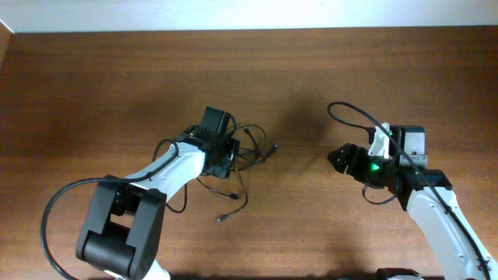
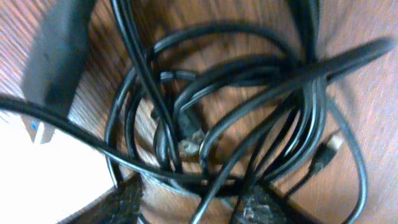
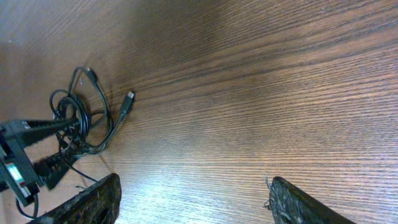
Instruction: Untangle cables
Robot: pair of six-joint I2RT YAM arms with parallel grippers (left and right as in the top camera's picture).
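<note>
The cables (image 1: 247, 149) are thin black cords in a tangled bundle at the table's middle left. One strand trails to a plug end (image 1: 222, 218) nearer the front. My left gripper (image 1: 232, 152) is low over the bundle. In the left wrist view its fingers (image 2: 193, 205) are apart, with several looped cords (image 2: 217, 106) and a small plug (image 2: 189, 144) lying between and ahead of them. My right gripper (image 1: 336, 158) is open and empty, well to the right of the bundle. The right wrist view (image 3: 196, 199) shows bare wood between its fingers and the bundle (image 3: 81, 121) far off.
The brown wooden table (image 1: 311, 70) runs to a pale wall at the back. Thicker black arm cables loop beside the left arm base (image 1: 54, 210) and above the right wrist (image 1: 354, 117). One loose plug (image 3: 127, 99) points toward the right gripper.
</note>
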